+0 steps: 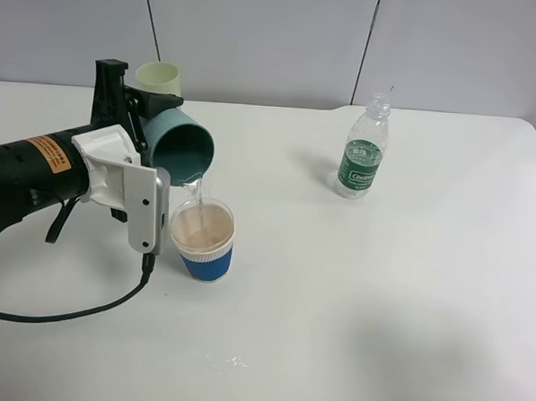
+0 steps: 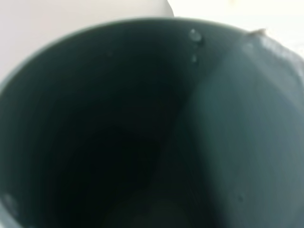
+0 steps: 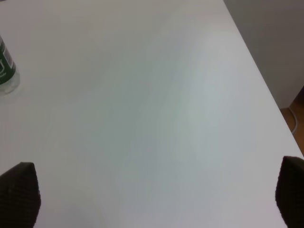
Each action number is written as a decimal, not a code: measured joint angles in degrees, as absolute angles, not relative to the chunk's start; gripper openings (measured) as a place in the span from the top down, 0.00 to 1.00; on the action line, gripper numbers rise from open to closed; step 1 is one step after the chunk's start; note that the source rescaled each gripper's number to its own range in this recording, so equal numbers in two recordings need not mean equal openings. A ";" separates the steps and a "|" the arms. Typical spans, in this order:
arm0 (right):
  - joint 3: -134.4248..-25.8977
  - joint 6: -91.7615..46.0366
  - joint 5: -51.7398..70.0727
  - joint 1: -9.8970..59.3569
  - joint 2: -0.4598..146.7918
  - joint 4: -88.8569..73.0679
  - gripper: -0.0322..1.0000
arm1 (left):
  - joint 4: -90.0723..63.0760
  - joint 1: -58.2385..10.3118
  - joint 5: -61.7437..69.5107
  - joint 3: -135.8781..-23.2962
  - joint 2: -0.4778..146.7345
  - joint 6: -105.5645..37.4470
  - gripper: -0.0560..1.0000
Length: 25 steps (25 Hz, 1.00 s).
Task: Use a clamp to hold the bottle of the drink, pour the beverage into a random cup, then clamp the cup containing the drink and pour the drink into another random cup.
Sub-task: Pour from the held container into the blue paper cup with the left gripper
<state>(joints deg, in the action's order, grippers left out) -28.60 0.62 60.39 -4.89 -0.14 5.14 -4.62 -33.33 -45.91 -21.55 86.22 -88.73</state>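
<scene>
**Inspector A:** Left hand (image 1: 151, 122) pinches the teal cup (image 1: 183, 145), tipped above the blue cup (image 1: 203, 242) on the table (image 1: 379, 305); a thin stream falls inside.

**Inspector B:** Advise a slow tilt, lip held over centre. Right hand (image 3: 152, 190) is spread, idle; bottle (image 1: 362, 152) stands well apart.

Tilted cup (image 1: 183, 144): showing teal.
Receiving cup (image 1: 205, 240): showing a blue ribbed wall, white rim.
Rear cup (image 1: 159, 77): showing pale green.
Bottle (image 1: 363, 155): showing clear plastic, green label.
Table (image 1: 407, 298): showing white.
</scene>
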 joint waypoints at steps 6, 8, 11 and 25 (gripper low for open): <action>-28.60 0.62 60.39 -4.89 -0.14 5.14 0.00 | -4.27 -33.33 -46.67 -21.55 86.22 -89.23 0.92; -28.60 0.62 60.39 -4.89 -0.14 5.14 0.00 | -4.27 -33.33 -47.53 -21.55 86.22 -89.47 0.92; -28.60 0.62 60.39 -4.89 -0.14 5.14 0.00 | -4.20 -33.33 -48.54 -21.55 86.22 -90.28 0.92; -28.60 0.62 60.39 -4.89 -0.14 5.14 0.00 | -3.63 -33.33 -51.92 -21.55 86.22 -91.94 0.92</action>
<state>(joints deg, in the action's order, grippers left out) -28.60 0.62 60.39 -4.89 -0.14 5.14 -3.63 -33.33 -51.92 -21.55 86.22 -91.94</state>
